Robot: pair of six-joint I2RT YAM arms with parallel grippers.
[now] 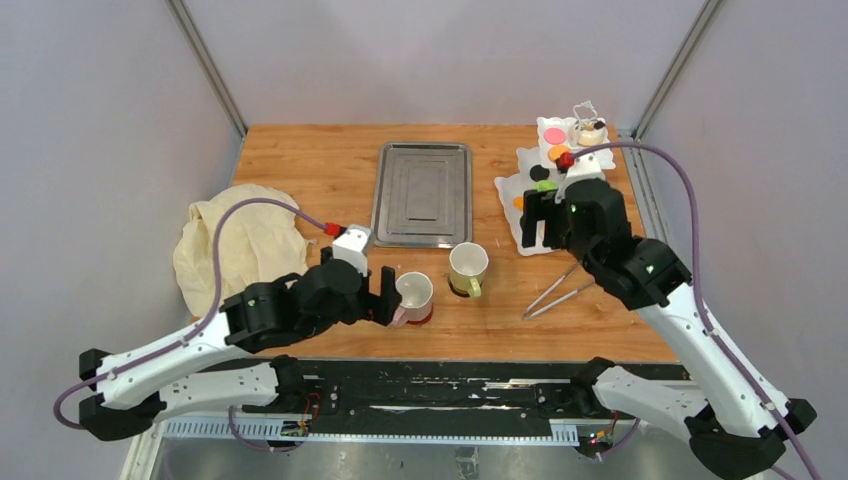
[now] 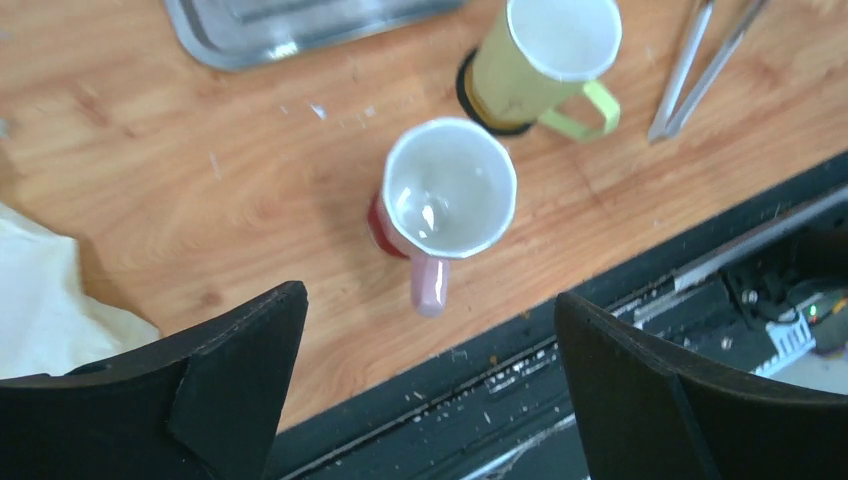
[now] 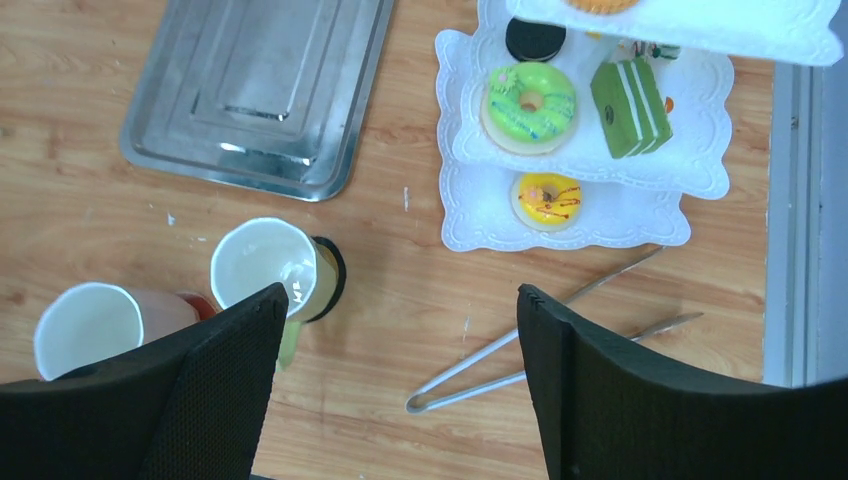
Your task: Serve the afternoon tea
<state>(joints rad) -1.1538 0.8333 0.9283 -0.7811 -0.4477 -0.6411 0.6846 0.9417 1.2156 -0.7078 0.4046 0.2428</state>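
Two pale mugs stand near the table's front. A pink-handled mug (image 1: 413, 293) (image 2: 450, 190) sits on a red coaster (image 2: 378, 225). A yellow-green mug (image 1: 467, 266) (image 3: 265, 265) sits on a black coaster (image 3: 333, 275). The white tiered stand (image 1: 530, 235) (image 3: 690, 170) at the right back holds a green donut (image 3: 530, 103), a green cake slice (image 3: 630, 95), a yellow donut (image 3: 547, 198) and a pink disc (image 1: 554, 134). My left gripper (image 1: 372, 285) (image 2: 430, 400) is open and empty, just left of the pink mug. My right gripper (image 1: 543, 225) (image 3: 400, 390) is open and empty above the stand's front edge.
A steel tray (image 1: 423, 192) (image 3: 260, 90) lies upside down at the back middle. Metal tongs (image 1: 555, 292) (image 3: 540, 345) lie right of the mugs. A cream cloth (image 1: 245, 245) (image 2: 50, 300) is bunched at the left. The table's front edge (image 2: 560, 300) runs close in front of the pink mug's handle.
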